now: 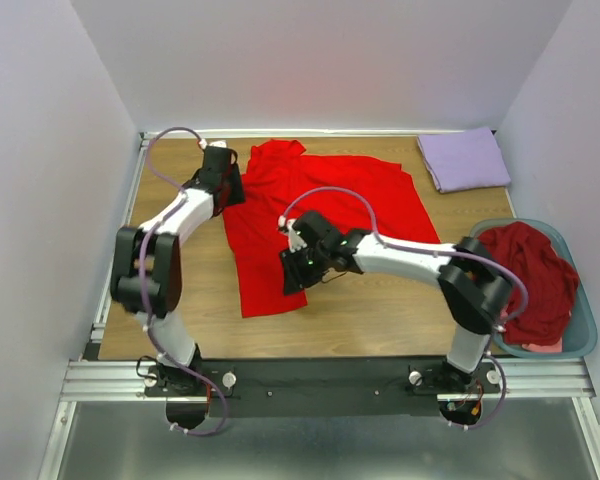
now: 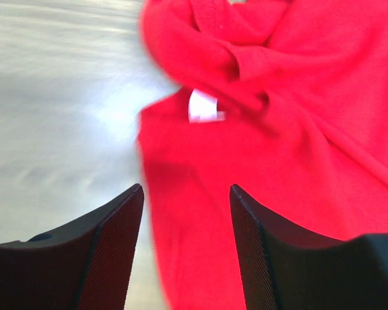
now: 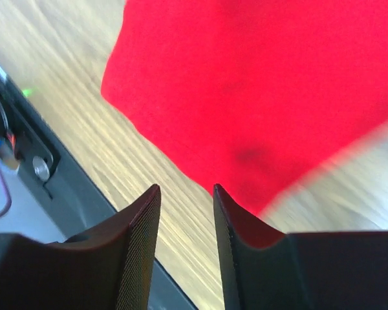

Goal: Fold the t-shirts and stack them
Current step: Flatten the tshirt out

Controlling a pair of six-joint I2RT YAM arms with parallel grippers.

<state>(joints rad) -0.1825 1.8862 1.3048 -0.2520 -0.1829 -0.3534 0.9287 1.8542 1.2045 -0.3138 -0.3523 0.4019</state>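
While the lavender shirt [image 1: 464, 158] sat folded upper right, your red shirt [image 1: 320, 200] lay unfinished mid-frame on the worktop [image 1: 380, 320] and maroon shirts [image 1: 528, 275] filled the basket [image 1: 580, 340]; left hand [image 2: 186, 194] gaped wide, right hand [image 3: 186, 190] narrow, both empty.

The plain bright red cloth t-shirt [image 1: 320, 215] is showing a small white label [image 2: 202, 106]. The folded cloth shirt [image 1: 465, 158] is looking pale lavender, the crumpled cloth heap [image 1: 525, 275] dark maroon, its plastic basket [image 1: 585, 320] teal-blue, and the wooden bench [image 1: 380, 310] streaky light-brown.
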